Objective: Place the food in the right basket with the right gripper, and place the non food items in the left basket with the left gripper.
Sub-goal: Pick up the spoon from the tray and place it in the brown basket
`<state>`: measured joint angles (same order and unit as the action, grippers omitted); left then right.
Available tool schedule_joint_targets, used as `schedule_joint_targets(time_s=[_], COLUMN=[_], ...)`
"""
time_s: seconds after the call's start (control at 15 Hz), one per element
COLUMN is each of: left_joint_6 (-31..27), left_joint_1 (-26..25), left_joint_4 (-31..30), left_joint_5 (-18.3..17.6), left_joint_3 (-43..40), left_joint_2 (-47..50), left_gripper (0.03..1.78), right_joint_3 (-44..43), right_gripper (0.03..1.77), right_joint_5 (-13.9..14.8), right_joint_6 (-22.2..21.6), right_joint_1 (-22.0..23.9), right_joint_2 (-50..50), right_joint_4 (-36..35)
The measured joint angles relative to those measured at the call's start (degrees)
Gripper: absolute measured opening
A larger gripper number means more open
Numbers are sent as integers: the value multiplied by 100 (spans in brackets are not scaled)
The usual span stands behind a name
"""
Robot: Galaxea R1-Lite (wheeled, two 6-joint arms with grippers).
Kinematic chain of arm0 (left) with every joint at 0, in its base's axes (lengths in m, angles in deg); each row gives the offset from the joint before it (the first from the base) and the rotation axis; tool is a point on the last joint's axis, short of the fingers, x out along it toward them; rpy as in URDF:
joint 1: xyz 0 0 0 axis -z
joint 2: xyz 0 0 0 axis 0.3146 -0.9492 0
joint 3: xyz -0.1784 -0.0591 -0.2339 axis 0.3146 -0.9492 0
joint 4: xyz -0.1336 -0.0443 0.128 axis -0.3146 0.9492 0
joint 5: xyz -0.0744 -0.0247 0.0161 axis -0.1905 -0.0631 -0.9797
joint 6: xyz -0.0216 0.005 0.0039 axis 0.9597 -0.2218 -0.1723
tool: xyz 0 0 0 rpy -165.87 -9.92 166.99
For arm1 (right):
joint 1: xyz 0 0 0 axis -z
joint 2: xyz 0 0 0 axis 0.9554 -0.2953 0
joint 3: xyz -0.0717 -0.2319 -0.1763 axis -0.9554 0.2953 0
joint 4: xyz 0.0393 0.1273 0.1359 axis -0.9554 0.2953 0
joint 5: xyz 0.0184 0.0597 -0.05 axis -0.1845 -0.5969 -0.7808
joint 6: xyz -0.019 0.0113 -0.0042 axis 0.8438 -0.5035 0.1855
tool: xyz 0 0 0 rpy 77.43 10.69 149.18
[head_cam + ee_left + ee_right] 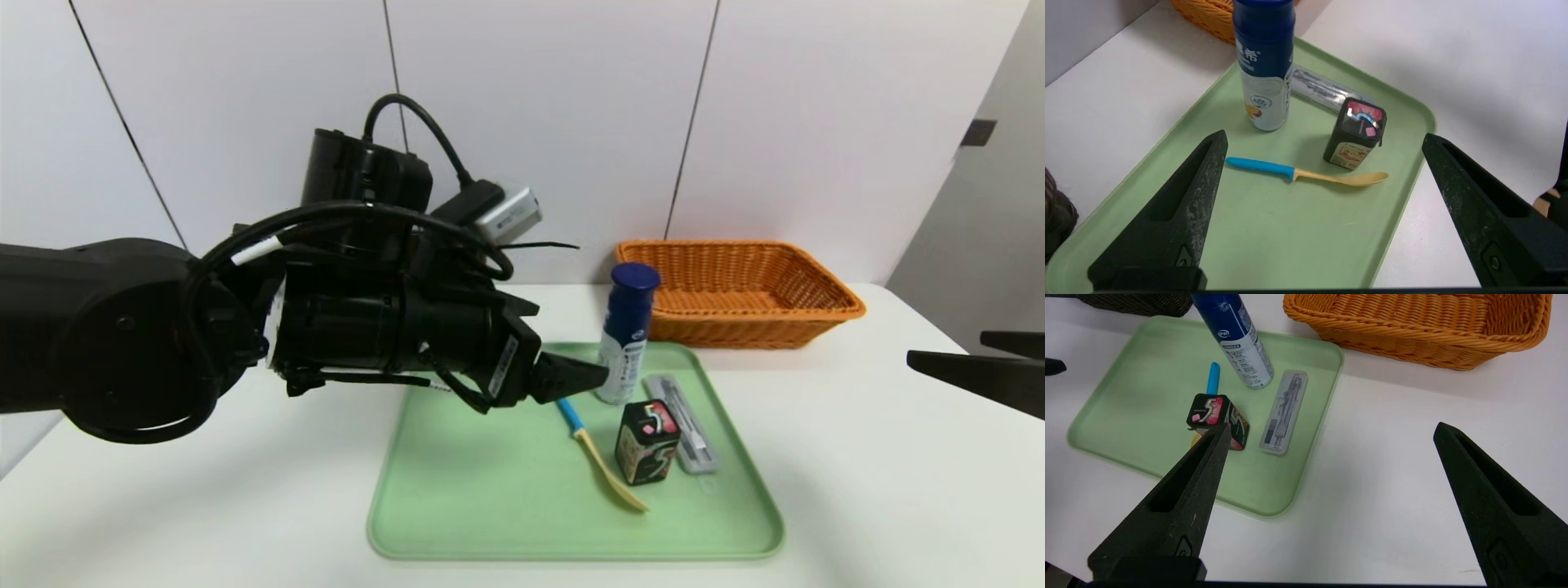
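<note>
White table (857,490): bears all items.
Left gripper (1323,143): fingers spread wide, empty, above the tray's left part.
Right gripper (1327,435): fingers wide apart, empty, above the table at far right.
Green tray (490,523): centre.
Orange basket (739,290): far right, beyond the tray.
Dark brown basket (1135,304): only an edge shows, far left.
White bottle (627,335), blue cap: upright, tray's far right.
Clear case (684,423): flat along right rim.
Spoon (600,457), blue handle: flat, left of box.
Small dark box (647,441): upright between spoon and case.
</note>
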<state>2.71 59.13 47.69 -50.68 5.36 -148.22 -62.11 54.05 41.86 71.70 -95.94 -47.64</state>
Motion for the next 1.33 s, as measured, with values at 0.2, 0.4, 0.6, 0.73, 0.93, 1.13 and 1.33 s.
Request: schedule_joint_targets(time_s=[0.2,0.4,0.6,0.73,0.93,1.13,1.33], left_joint_6=[-708,-1298,-2238,-2831,-3418,-3252,-2222], left_joint_1=[-50,-247,-449,-532,-607,-636,-640], left_joint_4=[291,308,322,317,308,301,286], left_joint_5=[-385,-892,-1417,-1535,-1601,-1819,-1788], left_joint_3=[-15,0,7,16,55,115,151], left_joint_2=[-160,-438,-785,-1039,-1384,-1463,-1397], left_gripper=[169,169,169,169,169,169,169], right_joint_3=[83,168,269,330,430,482,529], right_gripper=[171,171,171,171,171,171,171], right_joint_5=[-11,-12,-12,-9,-11,2,-6], right_joint_6=[5,7,18,18,20,9,2], right_joint_1=[-2,-2,-6,-6,-9,-9,-9], right_joint_2=[0,2,7,7,13,22,22], right_joint_4=[-2,-4,-2,-13,-13,-15,-20])
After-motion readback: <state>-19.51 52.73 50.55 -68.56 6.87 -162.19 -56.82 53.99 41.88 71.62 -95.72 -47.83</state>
